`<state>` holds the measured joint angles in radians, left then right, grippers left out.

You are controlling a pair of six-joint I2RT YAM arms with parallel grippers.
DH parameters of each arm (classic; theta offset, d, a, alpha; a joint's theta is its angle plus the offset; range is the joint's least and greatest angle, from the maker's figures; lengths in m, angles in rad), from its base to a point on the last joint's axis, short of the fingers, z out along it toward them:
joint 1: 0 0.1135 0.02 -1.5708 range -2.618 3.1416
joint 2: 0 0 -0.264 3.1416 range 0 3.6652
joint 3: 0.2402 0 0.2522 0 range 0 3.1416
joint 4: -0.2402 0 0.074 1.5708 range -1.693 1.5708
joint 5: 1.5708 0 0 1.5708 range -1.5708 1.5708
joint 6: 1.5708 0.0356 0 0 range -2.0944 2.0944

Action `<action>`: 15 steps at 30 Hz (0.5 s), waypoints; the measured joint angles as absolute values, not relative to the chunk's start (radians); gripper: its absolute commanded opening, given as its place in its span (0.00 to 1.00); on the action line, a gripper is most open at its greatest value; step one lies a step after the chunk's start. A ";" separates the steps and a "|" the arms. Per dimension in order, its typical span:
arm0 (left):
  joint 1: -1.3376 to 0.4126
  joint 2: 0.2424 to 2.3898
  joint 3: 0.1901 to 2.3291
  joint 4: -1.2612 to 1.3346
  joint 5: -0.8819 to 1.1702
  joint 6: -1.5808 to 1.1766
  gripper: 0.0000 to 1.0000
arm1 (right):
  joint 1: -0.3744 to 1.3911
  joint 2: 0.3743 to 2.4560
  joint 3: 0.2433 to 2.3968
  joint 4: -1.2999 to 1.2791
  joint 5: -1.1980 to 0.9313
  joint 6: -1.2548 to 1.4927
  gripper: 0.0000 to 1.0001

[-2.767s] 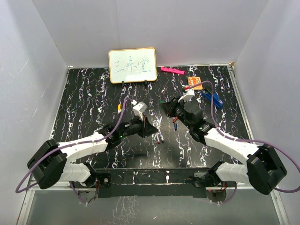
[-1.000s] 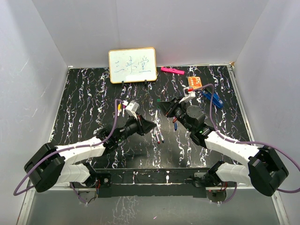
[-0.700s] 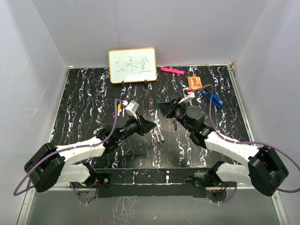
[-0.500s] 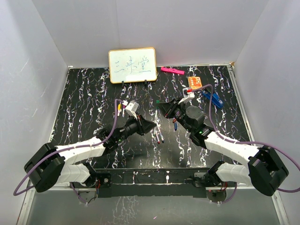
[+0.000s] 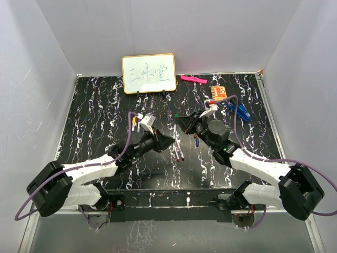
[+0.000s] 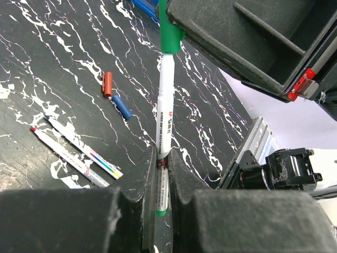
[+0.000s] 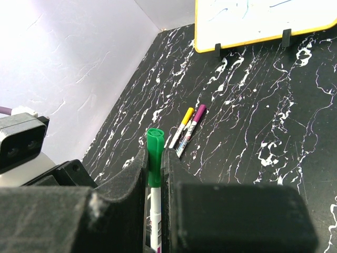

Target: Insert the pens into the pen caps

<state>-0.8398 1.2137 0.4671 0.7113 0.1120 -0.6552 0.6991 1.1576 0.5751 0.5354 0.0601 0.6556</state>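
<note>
Robotics laboratory test cell: white panel walls [image 5: 42, 63] enclose a black marbled tabletop [image 5: 100, 110] bearing a small whiteboard [image 5: 149, 73].

A: Surface?
B: Black table [image 5: 95, 116], white marbling. Whiteboard [image 5: 149, 73] standing at far edge. Pink bar [image 5: 193, 79] to its right, then orange board [image 5: 219, 93] and blue clip [image 5: 239, 111].
A: Loose parts?
B: Mid-table, red-tipped pen [image 6: 63, 154] and dark-tipped pen [image 6: 84, 148], uncapped, side by side. Red cap [image 6: 107, 84] and blue cap [image 6: 121, 107] just beyond, close together. Left side, yellow-capped pen [image 7: 181, 124] and purple-capped pen [image 7: 194, 120] lying together.
</note>
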 measured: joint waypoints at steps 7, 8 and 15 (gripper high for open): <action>-0.840 1.184 0.456 0.709 0.096 -0.655 0.00 | 0.707 1.158 0.558 0.540 0.056 0.657 0.00; -0.840 1.180 0.456 0.708 0.093 -0.654 0.00 | 0.708 1.158 0.558 0.542 0.056 0.658 0.00; -0.840 1.176 0.456 0.710 0.086 -0.652 0.00 | 0.721 1.158 0.552 0.562 0.053 0.665 0.00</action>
<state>-0.8398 1.1755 0.4561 0.7097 0.0864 -0.6521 0.7208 1.1584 0.5518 0.5621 0.0532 0.6647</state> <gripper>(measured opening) 0.059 0.068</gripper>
